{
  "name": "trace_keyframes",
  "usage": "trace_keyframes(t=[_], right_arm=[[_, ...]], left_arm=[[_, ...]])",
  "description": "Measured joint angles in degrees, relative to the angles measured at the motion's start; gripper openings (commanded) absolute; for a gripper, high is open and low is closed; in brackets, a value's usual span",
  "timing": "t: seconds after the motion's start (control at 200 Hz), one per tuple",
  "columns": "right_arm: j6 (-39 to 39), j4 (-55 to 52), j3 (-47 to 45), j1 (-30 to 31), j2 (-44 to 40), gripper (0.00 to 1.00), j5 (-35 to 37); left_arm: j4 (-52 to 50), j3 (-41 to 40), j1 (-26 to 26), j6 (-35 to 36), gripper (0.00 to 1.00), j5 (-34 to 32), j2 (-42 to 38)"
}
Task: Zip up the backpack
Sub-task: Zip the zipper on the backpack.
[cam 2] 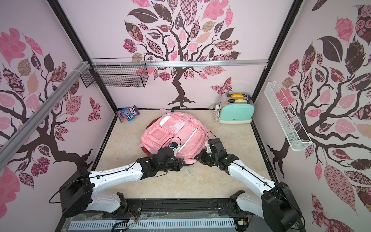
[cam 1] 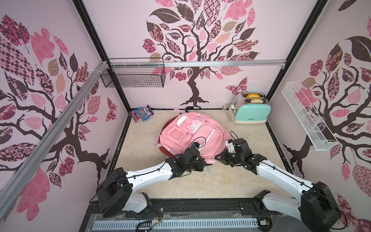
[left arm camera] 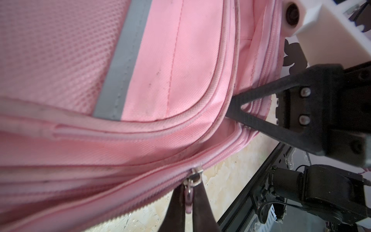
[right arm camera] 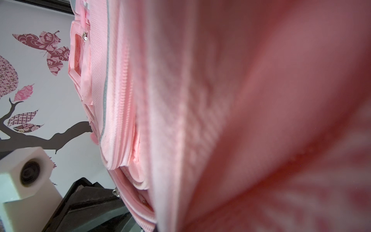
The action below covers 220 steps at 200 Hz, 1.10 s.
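Note:
The pink backpack lies flat in the middle of the table. My left gripper is at its near edge, shut on the small zipper pull, which hangs from the metal slider. The zipper behind the slider looks closed, and its teeth lie apart ahead of it. My right gripper is shut on the backpack's edge fabric close beside the left one. Pink fabric fills the right wrist view and hides that gripper's own jaws.
A mint toaster with a white cord stands at the back right. A candy bag leans in the back left corner. A black wire basket and a white wire basket hang on the walls. A dark red round thing lies under the backpack.

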Motion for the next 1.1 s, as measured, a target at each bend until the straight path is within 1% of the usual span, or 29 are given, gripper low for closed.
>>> trace_keyframes(t=[0.185, 1.1], right_arm=[[-0.3, 0.1, 0.0, 0.0, 0.0, 0.00, 0.0], [-0.6, 0.2, 0.0, 0.0, 0.6, 0.00, -0.4]], left_arm=[[-0.4, -0.8, 1.0, 0.0, 0.00, 0.3, -1.2], [-0.9, -0.8, 1.1, 0.0, 0.00, 0.9, -1.2]])
